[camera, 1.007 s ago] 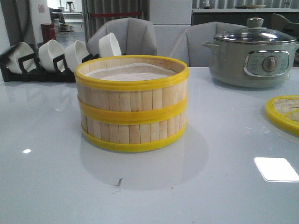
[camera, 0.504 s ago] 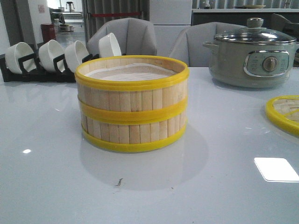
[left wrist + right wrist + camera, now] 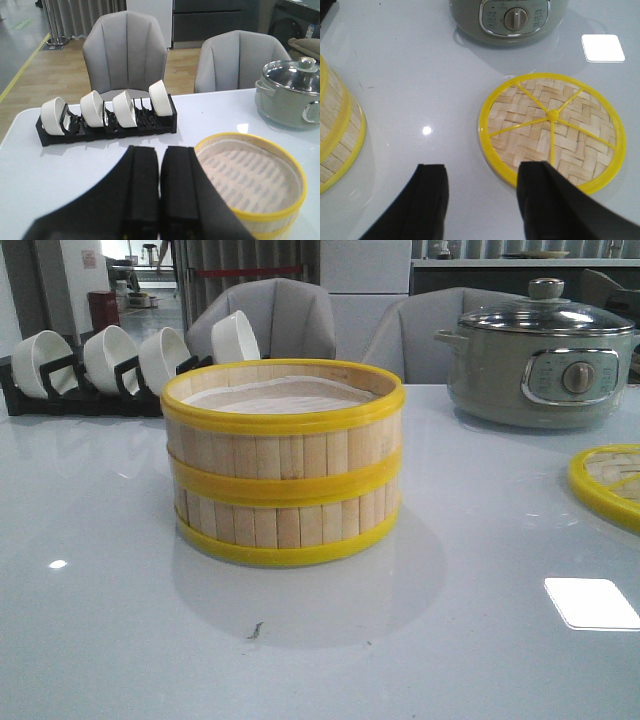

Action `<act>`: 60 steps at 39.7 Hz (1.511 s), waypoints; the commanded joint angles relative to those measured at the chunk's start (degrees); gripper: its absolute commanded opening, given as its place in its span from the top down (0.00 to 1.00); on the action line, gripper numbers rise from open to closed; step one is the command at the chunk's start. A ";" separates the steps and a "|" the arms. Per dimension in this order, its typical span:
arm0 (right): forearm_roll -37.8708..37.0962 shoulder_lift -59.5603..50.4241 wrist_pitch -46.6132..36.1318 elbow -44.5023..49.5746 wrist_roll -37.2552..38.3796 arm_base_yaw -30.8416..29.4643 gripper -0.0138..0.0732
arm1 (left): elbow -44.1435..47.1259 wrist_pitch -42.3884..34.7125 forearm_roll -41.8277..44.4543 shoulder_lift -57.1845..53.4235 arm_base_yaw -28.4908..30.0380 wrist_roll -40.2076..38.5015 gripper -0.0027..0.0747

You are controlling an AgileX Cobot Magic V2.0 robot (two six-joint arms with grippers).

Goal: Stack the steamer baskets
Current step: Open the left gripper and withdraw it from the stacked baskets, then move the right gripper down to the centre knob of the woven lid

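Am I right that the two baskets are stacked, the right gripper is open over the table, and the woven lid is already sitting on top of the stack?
Not quite. The steamer baskets are stacked and the right gripper is open, but the woven lid is not on the stack; it lies flat on the table to its right. The right wrist view shows this; the front view shows the stack's top uncovered.

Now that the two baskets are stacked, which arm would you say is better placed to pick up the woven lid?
Right. Its end effector is open just beside the woven lid; the left end effector is shut, by the stacked steamer baskets.
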 commanded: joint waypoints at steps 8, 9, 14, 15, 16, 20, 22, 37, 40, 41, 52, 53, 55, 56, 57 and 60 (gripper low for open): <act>-0.22 -0.39 -3.64 -2.32 0.03 0.00 0.35 | 15.15 -11.95 -0.88 -9.02 0.10 -0.70 0.85; -0.22 -0.39 -3.58 -2.32 0.03 0.00 0.35 | 16.22 -12.61 -0.88 -9.33 0.10 -0.70 0.85; -0.22 -0.39 -3.58 -2.32 0.03 0.00 0.35 | 19.67 -15.68 -0.88 -9.47 0.10 -0.70 0.85; -0.22 -0.39 -3.53 -2.32 0.03 0.00 0.35 | 20.23 -16.43 -0.88 -9.47 0.10 -0.70 0.85; -0.22 -0.39 -3.53 -2.32 0.03 0.00 0.35 | 20.61 -16.99 -0.88 -9.47 0.10 -0.70 0.85; -0.22 -0.39 -3.24 -2.32 0.03 0.00 0.35 | 21.58 -17.49 -0.88 -9.47 0.10 -0.70 0.85; -0.22 -0.39 -3.12 -2.32 0.03 0.00 0.35 | 21.79 -17.38 -0.44 -9.47 0.10 -0.70 0.85; -0.22 -0.39 -2.76 -2.32 0.03 0.00 0.60 | 21.93 -16.88 -0.44 -9.47 0.10 -0.70 0.85; -0.22 -0.39 -2.28 -2.28 0.03 0.00 0.73 | 21.93 -16.88 -0.44 -9.47 0.10 -0.70 0.85; -0.22 -0.39 -2.17 -2.28 0.03 0.00 0.79 | 21.93 -16.88 -0.44 -9.47 0.10 -0.70 0.85; -0.22 -0.39 -0.63 -2.22 0.03 0.00 0.78 | 21.93 -16.88 -0.44 -9.47 0.10 -0.70 0.85; -0.22 -0.39 -0.42 -2.22 0.03 0.00 0.78 | 21.93 -16.88 -0.44 -9.47 0.10 -0.70 0.85; -0.21 -0.39 0.06 -2.22 0.03 0.00 0.78 | 21.93 -16.88 -0.44 -9.47 0.10 -0.70 0.85; -0.13 -0.39 0.24 -2.22 0.03 0.00 0.78 | 21.93 -16.88 -0.44 -9.47 0.10 -0.70 0.85; 0.15 -0.39 0.36 -2.22 0.03 0.00 0.78 | 21.93 -16.88 -0.44 -9.47 0.10 -0.70 0.85; 0.91 -0.39 1.22 -2.22 0.03 0.00 0.78 | 21.93 -16.88 -0.44 -9.47 0.10 -0.70 0.85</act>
